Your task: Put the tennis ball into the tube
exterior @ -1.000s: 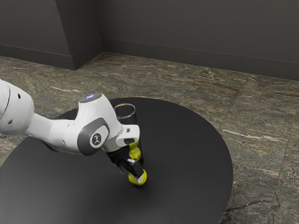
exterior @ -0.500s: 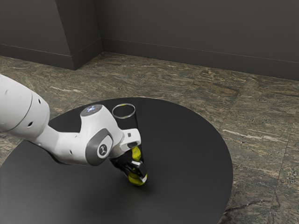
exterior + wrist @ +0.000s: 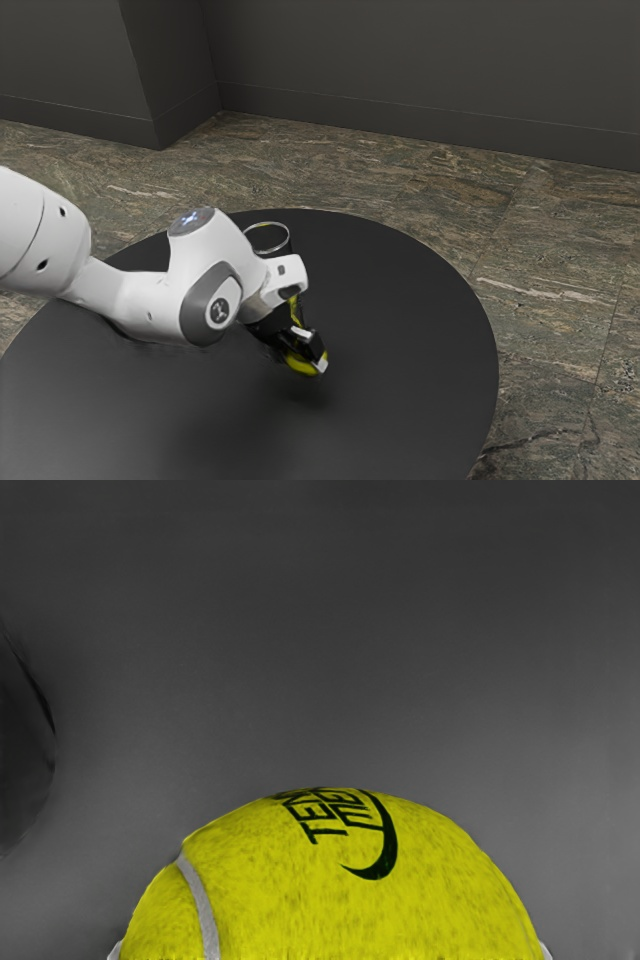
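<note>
My gripper [image 3: 302, 352] is shut on the yellow tennis ball [image 3: 301, 367], with a dark shadow on the table below it. In the wrist view the ball [image 3: 340, 880] shows dark lettering and a white seam, with light edges of the fingers touching it from both sides. Behind my hand in the exterior view stands the clear tube [image 3: 268, 226], its round rim upright; a bit of yellow shows through it beside the hand, and the hand hides most of its lower part.
The round black table [image 3: 420, 330] reaches out around the hand, with a stone floor [image 3: 550, 250] beyond its edge. At the wrist view's edge a dark curved shape [image 3: 22, 740] lies beside the ball; what it is I cannot tell.
Over the last second my fingers have come together on the ball. Hand and ball have since risen from the table and shifted slightly toward the exterior view's right.
</note>
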Robot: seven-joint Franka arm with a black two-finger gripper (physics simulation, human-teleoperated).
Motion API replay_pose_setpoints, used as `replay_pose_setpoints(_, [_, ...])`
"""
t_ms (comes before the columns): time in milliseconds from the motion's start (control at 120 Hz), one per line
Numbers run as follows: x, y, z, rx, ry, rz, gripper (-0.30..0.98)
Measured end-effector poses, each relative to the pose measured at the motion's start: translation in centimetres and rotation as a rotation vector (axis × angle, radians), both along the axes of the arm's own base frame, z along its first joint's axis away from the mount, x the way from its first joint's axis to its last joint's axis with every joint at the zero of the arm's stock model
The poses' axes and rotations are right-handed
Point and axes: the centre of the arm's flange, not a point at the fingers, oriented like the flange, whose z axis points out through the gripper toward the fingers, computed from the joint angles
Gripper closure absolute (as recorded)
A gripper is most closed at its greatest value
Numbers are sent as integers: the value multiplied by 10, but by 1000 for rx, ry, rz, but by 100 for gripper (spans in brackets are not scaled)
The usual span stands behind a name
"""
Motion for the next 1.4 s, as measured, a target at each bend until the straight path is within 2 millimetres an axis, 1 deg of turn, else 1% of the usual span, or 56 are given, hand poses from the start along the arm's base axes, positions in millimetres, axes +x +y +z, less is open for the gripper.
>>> replay_pose_setpoints(33, [-1,-7,18,-4,-35,-13,38])
replay_pose_setpoints(150, [-9,-28,91,-14,-179,-57,38])
replay_pose_setpoints(217, [-12,-34,127,-9,-253,-78,38])
replay_pose_setpoints(317, [-8,-33,179,5,-365,-94,37])
replay_pose_setpoints(383, [-2,-25,209,12,-426,-83,36])
replay_pose_setpoints(433, [1,-14,228,18,-463,-64,35])
replay_pose_setpoints(475, [2,-5,237,25,-483,-48,35])
replay_pose_setpoints(558, [4,16,248,40,-504,-12,34])
replay_pose_setpoints(625, [7,29,247,50,-502,8,33])
replay_pose_setpoints(675, [12,37,241,56,-490,20,32])
replay_pose_setpoints(758, [21,54,223,64,-455,46,31])
replay_pose_setpoints(842, [27,67,209,70,-429,64,31])
replay_pose_setpoints(942, [31,75,202,74,-414,75,30])
replay_pose_setpoints(1058, [36,83,199,76,-409,82,18])
replay_pose_setpoints(1117, [43,88,199,76,-409,87,13])
replay_pose_setpoints(1175, [46,89,199,76,-409,84,10])
replay_pose_setpoints(1208, [48,88,206,75,-412,77,9])
replay_pose_setpoints(1258, [54,86,225,84,-418,52,7])
replay_pose_setpoints(1342, [60,94,255,105,-387,27,5])
replay_pose_setpoints(1400, [62,93,278,135,-353,-14,4])
